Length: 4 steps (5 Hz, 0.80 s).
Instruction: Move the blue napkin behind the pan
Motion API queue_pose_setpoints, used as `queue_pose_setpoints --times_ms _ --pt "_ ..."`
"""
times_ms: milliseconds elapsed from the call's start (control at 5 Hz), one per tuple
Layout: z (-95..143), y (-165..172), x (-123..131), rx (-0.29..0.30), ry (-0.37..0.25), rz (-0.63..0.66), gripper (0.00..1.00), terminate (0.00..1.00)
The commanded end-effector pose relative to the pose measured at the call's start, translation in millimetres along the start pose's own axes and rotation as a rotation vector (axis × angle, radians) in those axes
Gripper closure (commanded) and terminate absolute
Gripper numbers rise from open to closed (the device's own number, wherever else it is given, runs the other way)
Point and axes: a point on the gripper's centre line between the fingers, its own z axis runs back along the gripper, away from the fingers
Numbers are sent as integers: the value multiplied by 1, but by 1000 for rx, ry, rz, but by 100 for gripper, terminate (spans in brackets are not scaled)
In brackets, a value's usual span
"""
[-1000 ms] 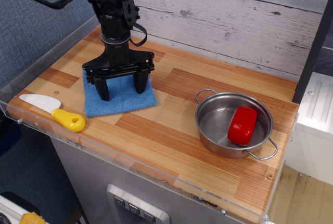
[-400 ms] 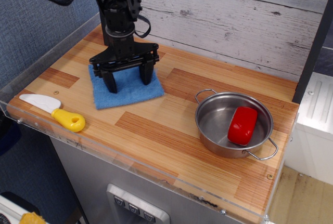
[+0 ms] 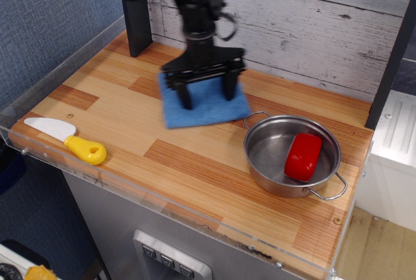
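Note:
The blue napkin (image 3: 207, 108) lies flat on the wooden table, just left of and slightly behind the pan. My gripper (image 3: 207, 95) stands upright on it with its two black fingers (image 3: 184, 97) spread wide, pressing down on the cloth; the image is motion-blurred there. The pan (image 3: 270, 143) is a shiny steel round pan with two wire loop handles at the right of the table, and a red block (image 3: 303, 156) lies inside it. The napkin's right corner nearly touches the pan's left handle.
A toy knife with a white blade and yellow handle (image 3: 67, 139) lies near the front left edge. A clear plastic rim (image 3: 58, 72) runs around the table. A grey plank wall (image 3: 312, 26) stands behind, and a black post (image 3: 133, 13) at the back left.
My gripper has slid the blue napkin right and back across the table, from the left side to beside the pan. The pan, block and knife have not moved.

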Motion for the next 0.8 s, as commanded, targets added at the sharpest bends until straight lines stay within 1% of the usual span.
queue_pose_setpoints --times_ms 0,200,400,600 --pt "16 -47 -6 -73 -33 -85 0 0" --pt "20 -58 -8 -66 -49 -126 0 0" --pt "22 -65 -13 -69 -53 -154 0 0" --pt "24 -65 -15 -67 -48 -164 0 0"
